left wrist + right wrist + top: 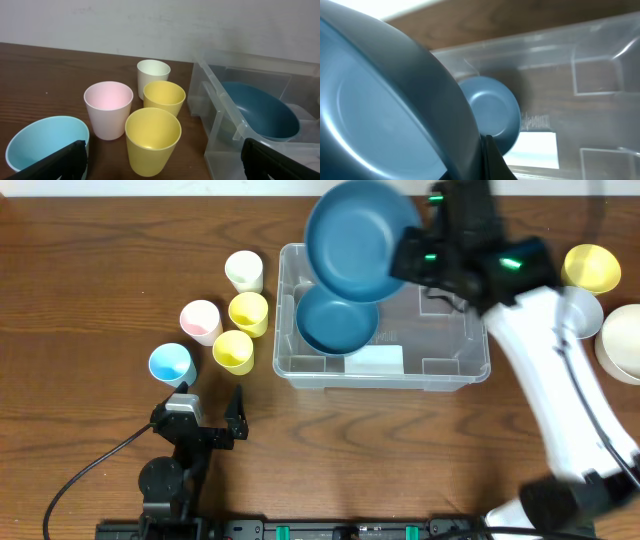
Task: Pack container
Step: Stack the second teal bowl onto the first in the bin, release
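Currently right hand (404, 256) grips a blue bowl (352, 235) above the container (445, 372). A second bowl (335, 322) lies inside; left hand (210, 408) spread, empty.

The desk (100, 260) is dark brown with wood grain. The container (450, 376) is see-through with a white label (375, 360). The bowl inside (337, 320) is deep teal-blue, same shade as the raised bowl (358, 237). To the left: cream cup (244, 271), pink cup (201, 321), far yellow cup (249, 313), near yellow cup (233, 351), baby-blue cup (170, 364). There's a yellow bowl (591, 268) far right. The right arm (530, 350) is white and black, with green lights.
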`<action>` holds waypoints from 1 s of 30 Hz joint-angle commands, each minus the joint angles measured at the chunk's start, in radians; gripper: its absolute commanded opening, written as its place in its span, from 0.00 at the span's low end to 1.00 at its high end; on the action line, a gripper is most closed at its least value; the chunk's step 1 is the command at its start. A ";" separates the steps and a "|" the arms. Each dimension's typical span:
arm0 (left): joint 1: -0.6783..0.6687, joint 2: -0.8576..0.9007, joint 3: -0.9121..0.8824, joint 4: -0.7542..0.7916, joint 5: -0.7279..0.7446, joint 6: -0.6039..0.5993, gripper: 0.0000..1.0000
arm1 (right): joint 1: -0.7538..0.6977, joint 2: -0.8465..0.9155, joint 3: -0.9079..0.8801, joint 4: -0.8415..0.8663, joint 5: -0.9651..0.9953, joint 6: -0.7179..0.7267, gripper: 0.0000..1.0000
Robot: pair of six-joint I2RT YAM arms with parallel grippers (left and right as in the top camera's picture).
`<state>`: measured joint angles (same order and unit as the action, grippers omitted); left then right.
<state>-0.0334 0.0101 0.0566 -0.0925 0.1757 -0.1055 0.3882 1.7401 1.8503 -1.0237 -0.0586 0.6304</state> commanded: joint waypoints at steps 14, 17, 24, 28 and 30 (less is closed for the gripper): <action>0.006 -0.006 -0.031 -0.010 -0.008 -0.005 0.98 | 0.026 0.306 -0.002 -0.002 0.023 0.064 0.01; 0.006 -0.006 -0.031 -0.010 -0.008 -0.005 0.98 | 0.026 0.315 -0.003 -0.018 0.019 0.065 0.01; 0.006 -0.006 -0.031 -0.010 -0.008 -0.005 0.98 | 0.026 0.322 -0.011 -0.022 -0.021 0.065 0.02; 0.006 -0.006 -0.031 -0.010 -0.008 -0.005 0.98 | 0.029 0.325 -0.014 -0.034 -0.021 0.064 0.03; 0.006 -0.006 -0.031 -0.010 -0.008 -0.005 0.98 | 0.035 0.331 -0.014 -0.045 -0.021 0.064 0.04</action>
<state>-0.0334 0.0101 0.0566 -0.0925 0.1757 -0.1055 0.4026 2.0575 1.8435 -1.0618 -0.0669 0.6781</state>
